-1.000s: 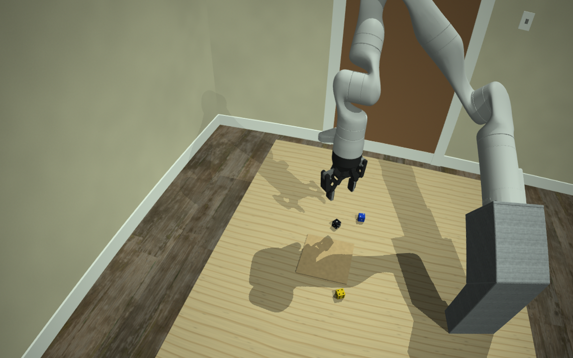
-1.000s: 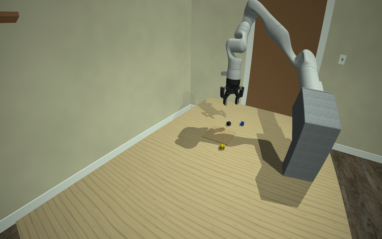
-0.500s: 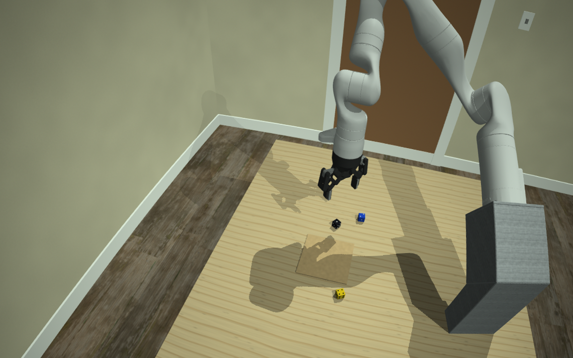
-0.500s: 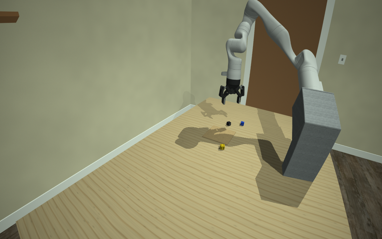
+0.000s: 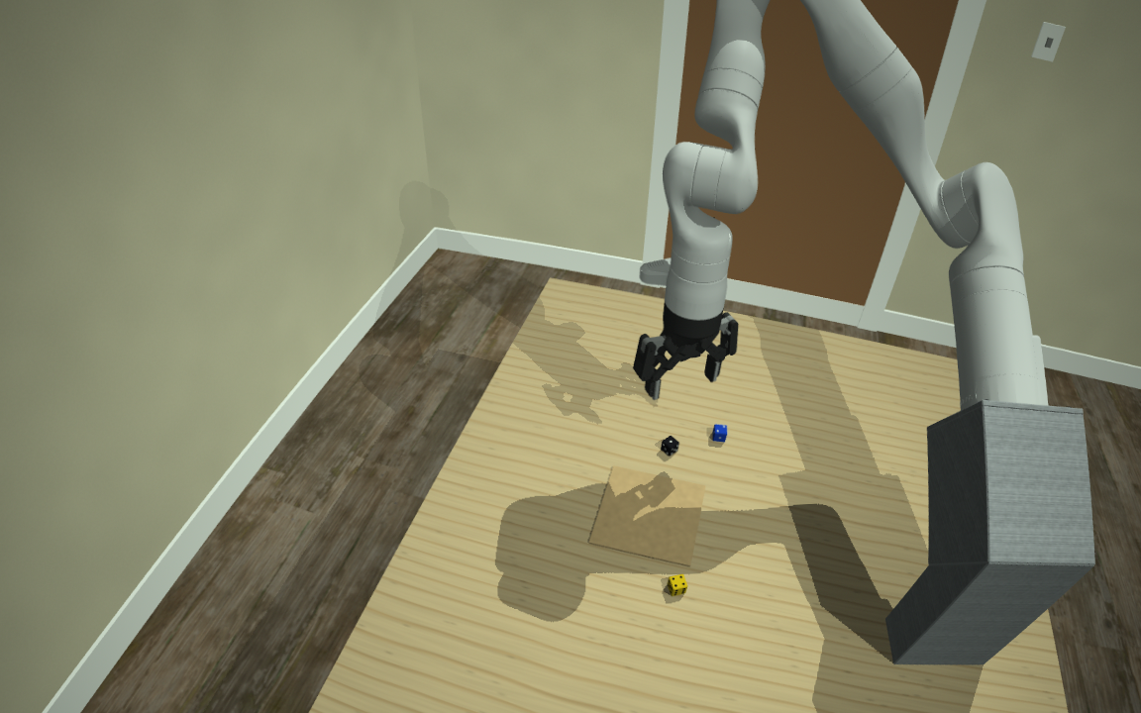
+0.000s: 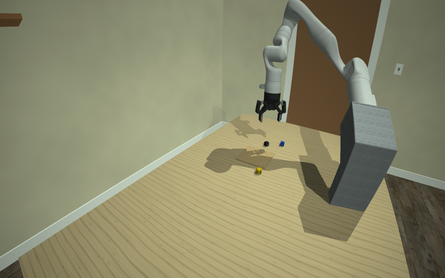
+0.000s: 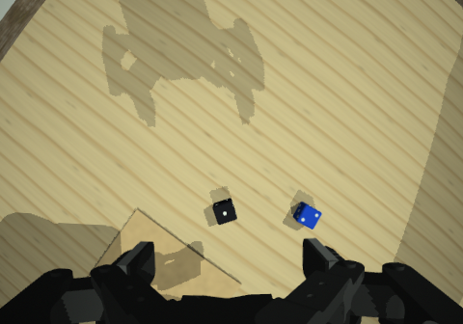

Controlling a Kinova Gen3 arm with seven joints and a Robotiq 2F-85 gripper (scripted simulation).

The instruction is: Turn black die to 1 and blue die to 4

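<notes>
Writing: we read no brand, label or lettering anywhere; the only marks were the pips on the dice.
Table (image 5: pixel 468 567): we saw pale wood planks with fine parallel grain lines, crossed by the arm's shadows.
Mat (image 5: pixel 637 532): a thin flat tan square, cork-like in look, near the middle of the worktop, with no die on it.
Black die (image 5: pixel 669 445): a small cube just beyond the mat's far edge, off the mat; in the wrist view (image 7: pixel 224 212) we made out a single white pip on top.
Yellow die (image 5: pixel 676 584): a cube with dark pips, just off the mat's near right corner.
Gripper (image 5: pixel 683 382): black, hanging well above the table toward the far edge, jaws spread wide and empty.
Blue die (image 5: pixel 719 432): a glossy cube right of the black one, apart from it and off the mat; we could not count its top pips.
Pedestal (image 5: pixel 1000 550): a grey block with a woven texture at the right edge.
</notes>
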